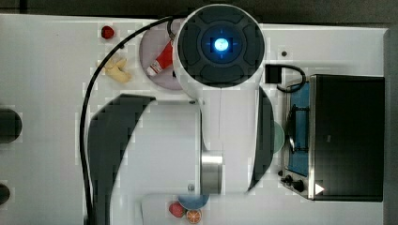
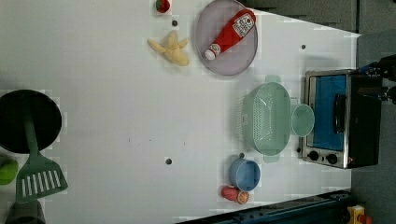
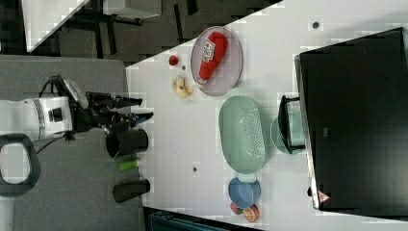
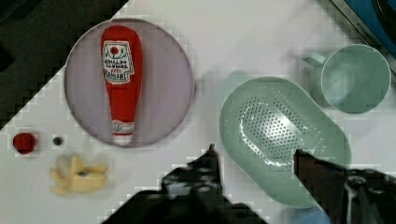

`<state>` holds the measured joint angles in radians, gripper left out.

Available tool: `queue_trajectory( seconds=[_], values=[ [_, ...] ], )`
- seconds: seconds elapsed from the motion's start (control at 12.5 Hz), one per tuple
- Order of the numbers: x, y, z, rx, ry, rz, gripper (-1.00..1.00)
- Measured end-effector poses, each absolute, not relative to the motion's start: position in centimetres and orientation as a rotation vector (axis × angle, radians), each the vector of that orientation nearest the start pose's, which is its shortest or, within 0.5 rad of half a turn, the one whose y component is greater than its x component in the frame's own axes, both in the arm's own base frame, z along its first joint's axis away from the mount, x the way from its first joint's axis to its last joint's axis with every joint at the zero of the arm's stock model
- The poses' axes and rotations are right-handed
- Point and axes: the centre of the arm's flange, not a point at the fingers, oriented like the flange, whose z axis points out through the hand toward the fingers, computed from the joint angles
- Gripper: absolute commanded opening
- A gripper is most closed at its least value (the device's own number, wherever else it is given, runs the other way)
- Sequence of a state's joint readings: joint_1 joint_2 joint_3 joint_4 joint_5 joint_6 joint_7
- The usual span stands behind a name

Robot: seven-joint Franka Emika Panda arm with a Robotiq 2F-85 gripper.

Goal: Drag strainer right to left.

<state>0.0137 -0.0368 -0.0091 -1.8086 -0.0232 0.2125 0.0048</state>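
End effector (image 4: 254, 151) is open: both fingers spread wide in the wrist view, nothing between them, nothing held. It hangs above the bench (image 2: 121, 116), clear of everything on it. In the right view the end effector (image 3: 139, 108) sits off the bench's edge, well apart from the strainer.

Strainer (image 4: 284, 140) lies directly under the fingers in the wrist view; one fingertip (image 4: 212, 151) sits over bare bench just beside its rim, the other (image 4: 303, 156) over its perforated centre. No contact visible. It's a pale mint-green oval colander, upright, flat on the bench. In the left view the strainer (image 2: 267, 118) sits just beside the toaster oven (image 2: 341, 119), with the mint-green mug (image 2: 302, 120) between them, touching or nearly touching the strainer rim.

Past the strainer: blue bowl (image 2: 244, 174) near one end of it, with a red fruit (image 2: 229, 192) and an orange slice (image 2: 243, 197) just beside the bowl. Off the other end, grey plate (image 4: 84, 65) carrying the ketchup bottle (image 4: 121, 79) lying flat. Beside the plate, peeled banana (image 4: 77, 173) and a strawberry (image 4: 24, 142).

Far end of bench in the left view: black container (image 2: 28, 119) and green spatula (image 2: 39, 175).
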Motion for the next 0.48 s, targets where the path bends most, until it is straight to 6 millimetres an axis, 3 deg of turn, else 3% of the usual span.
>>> queue_trajectory(
  seconds=[0.08, 0.16, 0.24, 0.4, 0.48],
  values=[
    [50.5, -0.4, 53.8, -2.970, 1.229, 0.134, 0.59],
    [45.6, -1.0, 54.1, -2.984, 1.250, 0.231, 0.81],
    [41.6, -1.5, 55.4, -2.958, 1.263, 0.205, 1.00],
    [35.8, -3.1, 58.6, -2.917, 1.291, 0.078, 1.00],
    [34.1, -3.6, 60.7, -2.875, 1.299, -0.009, 1.00]
  ],
)
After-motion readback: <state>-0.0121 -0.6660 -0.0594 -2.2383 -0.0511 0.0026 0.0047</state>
